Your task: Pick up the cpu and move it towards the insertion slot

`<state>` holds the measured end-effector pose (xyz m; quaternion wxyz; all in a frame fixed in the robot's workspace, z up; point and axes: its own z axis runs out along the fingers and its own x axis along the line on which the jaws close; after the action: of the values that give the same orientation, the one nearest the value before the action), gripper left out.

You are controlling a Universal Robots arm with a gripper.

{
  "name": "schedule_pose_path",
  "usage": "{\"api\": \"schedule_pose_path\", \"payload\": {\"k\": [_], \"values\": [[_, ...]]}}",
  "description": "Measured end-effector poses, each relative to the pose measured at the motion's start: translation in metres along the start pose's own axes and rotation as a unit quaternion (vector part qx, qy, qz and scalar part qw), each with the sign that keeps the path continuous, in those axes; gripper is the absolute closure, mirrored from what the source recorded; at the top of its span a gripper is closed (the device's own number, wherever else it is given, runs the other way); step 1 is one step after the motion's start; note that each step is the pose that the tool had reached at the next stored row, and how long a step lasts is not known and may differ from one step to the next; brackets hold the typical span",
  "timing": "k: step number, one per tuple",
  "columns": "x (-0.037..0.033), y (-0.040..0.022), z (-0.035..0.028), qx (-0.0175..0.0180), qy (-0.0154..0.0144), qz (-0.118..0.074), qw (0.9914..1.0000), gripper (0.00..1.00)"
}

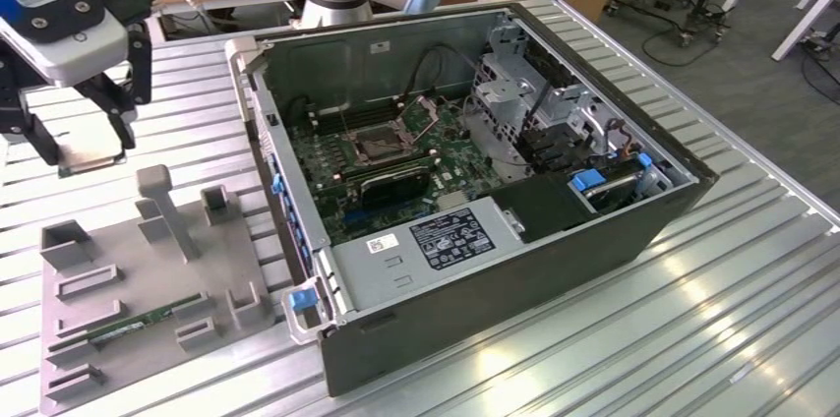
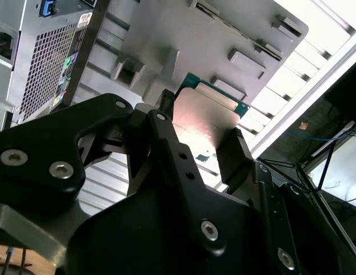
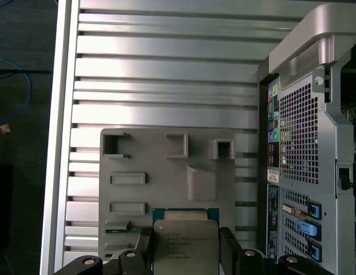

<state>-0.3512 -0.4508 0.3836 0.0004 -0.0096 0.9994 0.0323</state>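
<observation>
The open case (image 1: pixel 525 269) is the reference: the grey tray (image 1: pixel 132 279) lies outside it, on the exterior view's left of the case. The gripper (image 1: pixel 87 153) hangs outside the case on that same side, raised above tray level, while the slot (image 1: pixel 381 140) sits on the board inside the case. The cpu (image 3: pixel 185 245) is pinched by two opposite edges between the fingers, clear of the tray, so pick-up is judged complete. Transfer is judged hardly begun, as the cpu is outside the case wall and well apart from the slot.
</observation>
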Motion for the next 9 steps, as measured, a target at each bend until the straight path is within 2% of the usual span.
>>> {"api": "schedule_pose_path", "payload": {"k": [9], "values": [[-0.0063,-0.0001,0.0001,-0.0001,-0.0001,0.0,1.0,0.45]]}}
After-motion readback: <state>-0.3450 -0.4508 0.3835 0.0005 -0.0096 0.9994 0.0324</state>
